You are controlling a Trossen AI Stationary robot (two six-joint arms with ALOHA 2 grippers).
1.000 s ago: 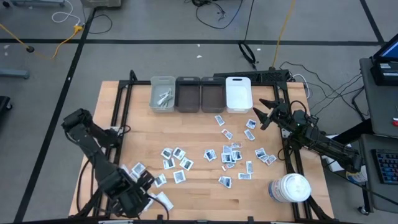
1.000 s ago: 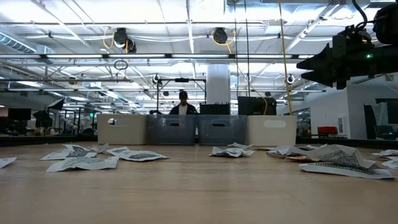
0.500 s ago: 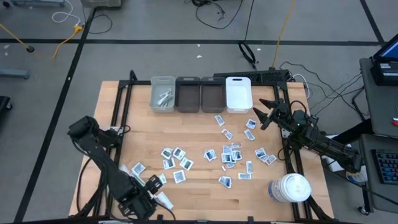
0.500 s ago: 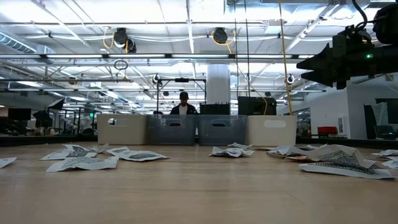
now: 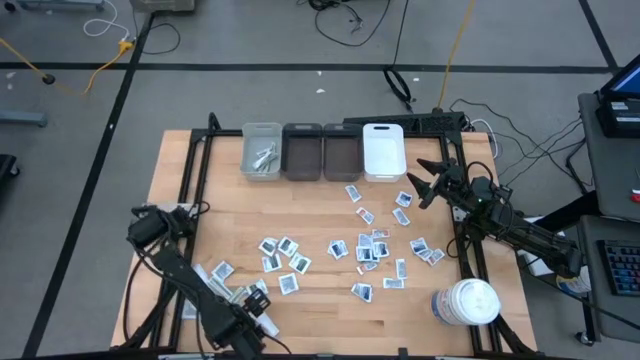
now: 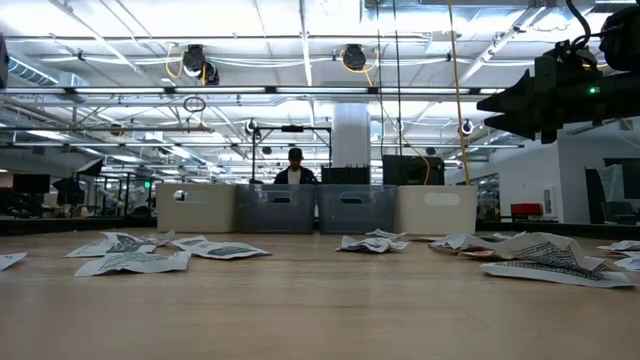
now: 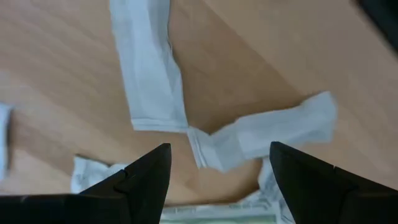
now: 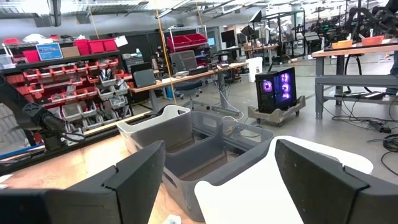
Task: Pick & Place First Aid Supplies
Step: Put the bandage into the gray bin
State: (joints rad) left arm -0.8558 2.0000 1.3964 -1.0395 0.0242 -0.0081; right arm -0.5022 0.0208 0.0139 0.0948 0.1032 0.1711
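Note:
Small white sachets (image 5: 365, 248) with dark print lie scattered flat on the wooden table (image 5: 320, 205); the low view shows them too (image 6: 130, 262). Pale wrapped strips (image 5: 264, 322) lie near the table's near left corner. In the left wrist view one strip (image 7: 149, 68) lies beside a bent one (image 7: 267, 134). My left gripper (image 7: 217, 180) points down over these strips, open, with a finger on either side of the bent strip's end and nothing between them; the high view shows it there too (image 5: 250, 322). My right gripper (image 5: 420, 185) waits open above the table's far right (image 8: 217, 180).
Four bins stand in a row at the far edge: a grey one (image 5: 262, 152) with strips in it, two dark ones (image 5: 322, 152) and a white one (image 5: 383, 152). A large white lidded jar (image 5: 465, 302) stands at the near right. A person (image 6: 295, 170) stands beyond the bins.
My left gripper has come down toward the wrapped strips at the near left corner, shifting a little toward the table's right edge, its fingers open throughout. The sachets and strips have not moved.

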